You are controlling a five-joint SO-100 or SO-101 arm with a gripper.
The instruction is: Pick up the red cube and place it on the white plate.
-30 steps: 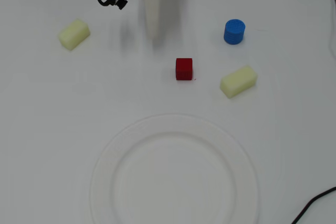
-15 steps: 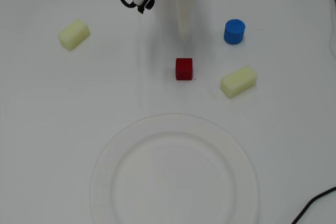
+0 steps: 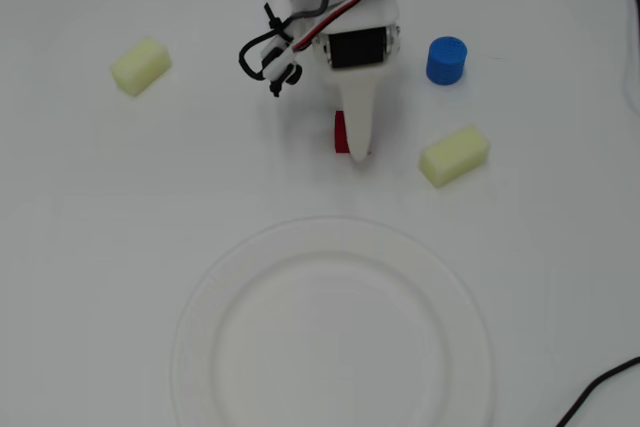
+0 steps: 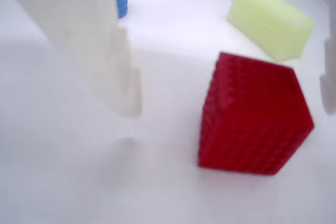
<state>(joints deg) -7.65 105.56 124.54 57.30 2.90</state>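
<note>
arm swung down from the top edge over the red cube (image 3: pixel 341 133), pincer (image 4: pixel 226 103) released, fingers either side of the cube resting on the white surface (image 3: pixel 90 207), blue cylinder (image 3: pixel 446 60) and pale yellow block (image 3: pixel 454 155) nearby, white plate (image 3: pixel 200 297) below, well apart

This looks like a hobby or lab robotics test bench rather than a home or kitchen. A bare white desk (image 3: pixel 80 247) fills the overhead view, with no furniture or room in sight. The claw (image 3: pixel 358 152) is pale printed plastic carrying an exposed black servo (image 3: pixel 357 48) and loose red, white and black wires (image 3: pixel 330 7) behind it. Around the claw lie practice props only: foam-like yellow blocks (image 3: pixel 454 155), a blue cylinder (image 3: pixel 446 60), a red cube (image 4: pixel 252 116). A black cable (image 3: pixel 600 387) trails well off toward the desk's corner.
</note>
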